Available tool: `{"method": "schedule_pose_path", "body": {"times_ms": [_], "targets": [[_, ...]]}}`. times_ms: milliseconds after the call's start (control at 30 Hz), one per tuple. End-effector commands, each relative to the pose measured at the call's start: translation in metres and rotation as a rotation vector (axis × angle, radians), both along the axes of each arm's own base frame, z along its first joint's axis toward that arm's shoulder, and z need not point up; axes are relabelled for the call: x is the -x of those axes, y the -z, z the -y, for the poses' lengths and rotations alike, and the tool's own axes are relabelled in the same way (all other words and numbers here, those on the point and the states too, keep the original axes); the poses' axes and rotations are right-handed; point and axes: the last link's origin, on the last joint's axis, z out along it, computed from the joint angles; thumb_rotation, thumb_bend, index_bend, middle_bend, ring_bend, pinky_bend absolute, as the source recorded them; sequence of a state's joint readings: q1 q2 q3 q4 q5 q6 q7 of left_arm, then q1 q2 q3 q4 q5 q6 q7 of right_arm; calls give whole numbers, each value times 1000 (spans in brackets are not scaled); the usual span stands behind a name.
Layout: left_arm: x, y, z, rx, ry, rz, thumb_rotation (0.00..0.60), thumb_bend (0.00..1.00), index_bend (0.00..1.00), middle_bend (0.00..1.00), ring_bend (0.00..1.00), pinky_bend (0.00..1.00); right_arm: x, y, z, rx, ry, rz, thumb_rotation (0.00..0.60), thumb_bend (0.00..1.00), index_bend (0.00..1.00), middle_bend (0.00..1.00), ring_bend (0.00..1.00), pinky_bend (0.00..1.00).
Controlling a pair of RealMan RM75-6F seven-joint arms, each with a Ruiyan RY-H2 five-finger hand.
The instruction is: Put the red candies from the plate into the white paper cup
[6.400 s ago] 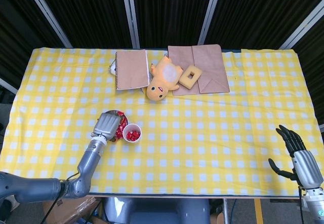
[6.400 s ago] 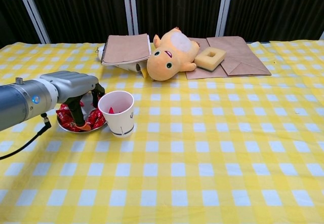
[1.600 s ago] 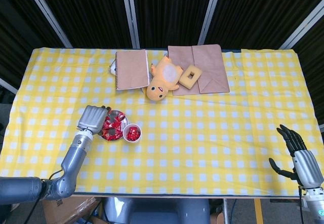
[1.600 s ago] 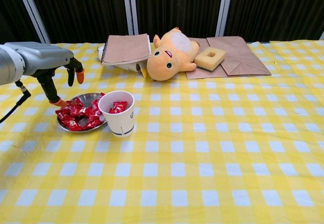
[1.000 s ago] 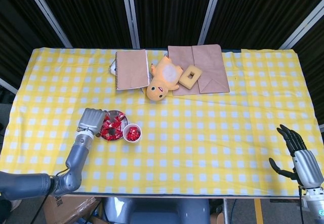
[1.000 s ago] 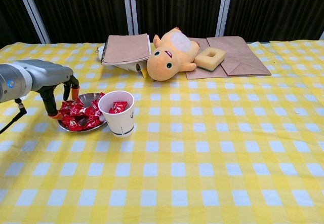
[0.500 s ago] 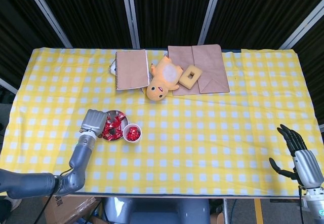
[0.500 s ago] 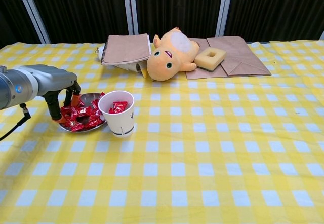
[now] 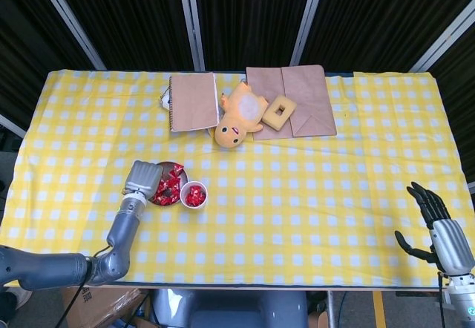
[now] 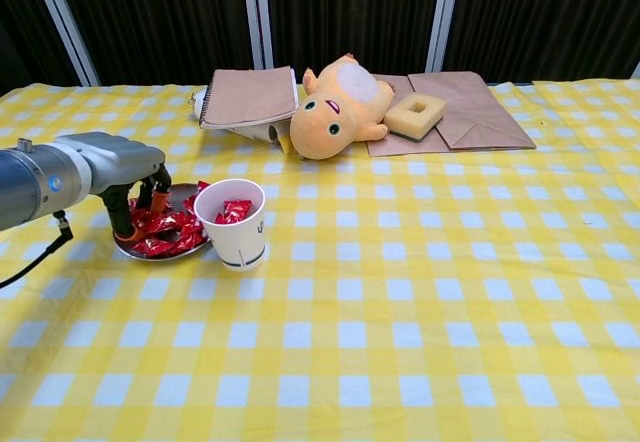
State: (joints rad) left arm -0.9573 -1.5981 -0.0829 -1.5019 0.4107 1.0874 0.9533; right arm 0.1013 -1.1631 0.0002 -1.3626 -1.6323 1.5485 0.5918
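Note:
A small metal plate holding several red candies sits at the front left of the table. The white paper cup stands against the plate's right side with a few red candies in it. My left hand hangs over the plate's left half, fingers spread and pointing down, their tips among the candies; none is lifted. My right hand rests open at the table's front right edge, seen only in the head view.
At the back of the table lie a brown notebook, a yellow plush toy, a yellow foam square with a hole and a brown paper bag.
My left hand has shifted a little over the plate; its fingertips now sit among the candies. The right hand has not moved.

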Motion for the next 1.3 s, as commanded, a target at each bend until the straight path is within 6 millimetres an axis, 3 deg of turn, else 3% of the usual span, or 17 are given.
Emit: {"method": "schedule_pose_path", "body": {"times_ms": [33,400,700,1033,1300], "targets": [[-1,1,0,-2,6,1,600,383,501,508,936,954,0,0,0,0,0,0,600,423,0,0,0,0],[-4,1,-1,-20,24,16,600,402,527,555,936,954,0,-1,0,7,-2,4,600,423,0,0,0,0],[-11,-20,-3,-67,38,67,600,402,526,559,936,955,0,-1,0,7,-2,7,600,424,0,0,0,0],[-40,-54,1,-116,107,193,600,402,525,558,936,954,0,0,0,4,-1,5,600,423,0,0,0,0],[-70,-47,18,-55,195,242,600,402,524,557,936,954,0,0,1,5,2,5,600,423,0,0,0,0]]}}
